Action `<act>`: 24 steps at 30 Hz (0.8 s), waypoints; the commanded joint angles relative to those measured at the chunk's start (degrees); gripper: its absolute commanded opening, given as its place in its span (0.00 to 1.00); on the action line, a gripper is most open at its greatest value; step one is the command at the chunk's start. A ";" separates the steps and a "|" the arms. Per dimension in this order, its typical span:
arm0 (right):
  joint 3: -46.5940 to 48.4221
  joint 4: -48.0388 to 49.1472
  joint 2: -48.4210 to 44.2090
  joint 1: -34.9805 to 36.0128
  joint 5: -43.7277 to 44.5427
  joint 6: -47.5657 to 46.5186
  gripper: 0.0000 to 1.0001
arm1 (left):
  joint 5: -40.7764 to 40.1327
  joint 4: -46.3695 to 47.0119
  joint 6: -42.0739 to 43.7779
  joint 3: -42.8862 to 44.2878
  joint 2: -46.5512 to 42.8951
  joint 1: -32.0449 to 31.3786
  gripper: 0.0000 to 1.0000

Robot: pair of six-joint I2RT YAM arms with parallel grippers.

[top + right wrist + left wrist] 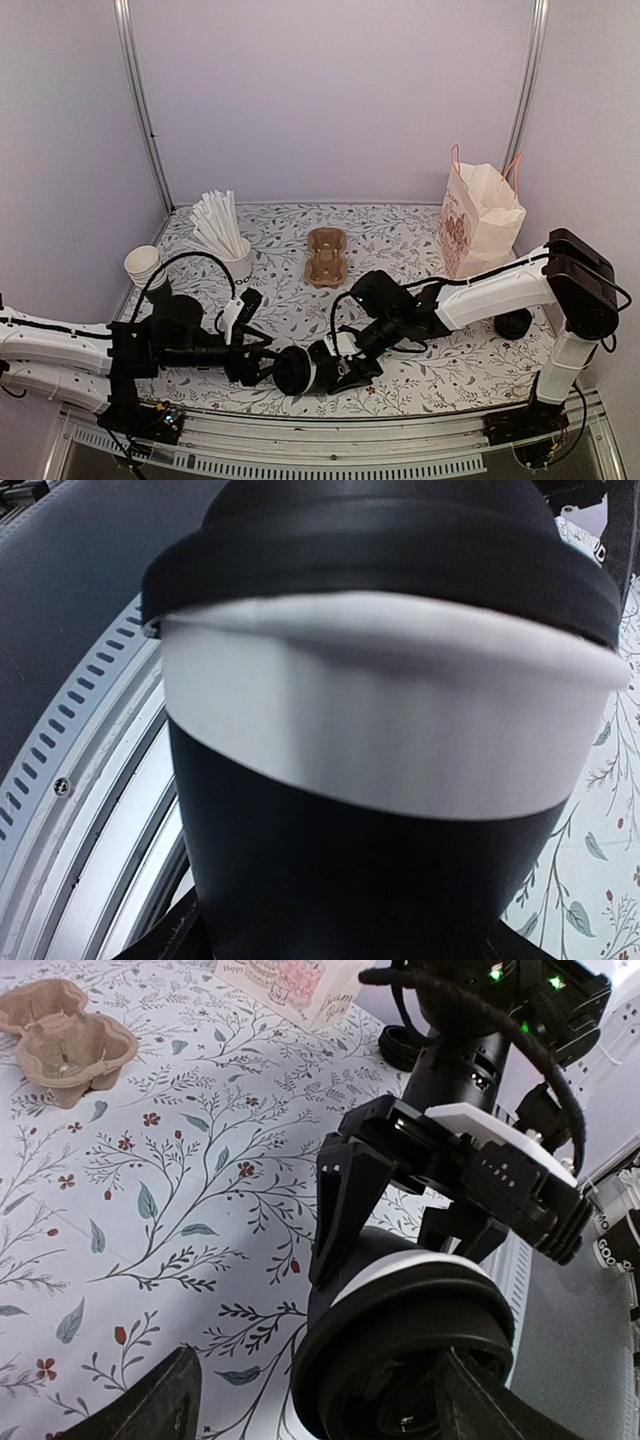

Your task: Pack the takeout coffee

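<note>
The takeout coffee (296,370), a black cup with a white band under its black lid, hangs on its side over the table's near edge. My right gripper (340,368) is shut on the cup's body; in the left wrist view its black fingers (340,1200) straddle the cup (400,1340). In the right wrist view the cup (380,730) fills the frame. My left gripper (262,366) faces the lid and is open: one finger (150,1405) stands well clear of the lid, the other (490,1400) lies close to its rim.
A paper bag (480,220) stands upright at the back right, with a low stack of black lids (514,323) in front of it. A cardboard cup carrier (326,256) lies mid-table. A white holder of straws (225,240) and a stack of cups (143,265) stand at the left.
</note>
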 commanded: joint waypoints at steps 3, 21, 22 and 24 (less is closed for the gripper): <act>-0.94 6.43 0.71 -0.09 -3.40 3.18 0.67 | 5.60 2.12 0.82 3.28 7.52 0.80 0.82; -3.13 5.02 -0.69 -1.23 -1.91 0.81 0.86 | 9.87 0.31 4.17 13.07 22.97 1.39 0.77; -3.25 4.41 -0.98 -1.49 -1.90 0.33 0.89 | 9.92 0.03 4.17 13.45 23.48 1.51 0.76; -3.51 3.01 -1.49 -1.88 -1.58 -0.76 0.93 | 10.10 -0.19 4.21 13.87 24.27 1.58 0.76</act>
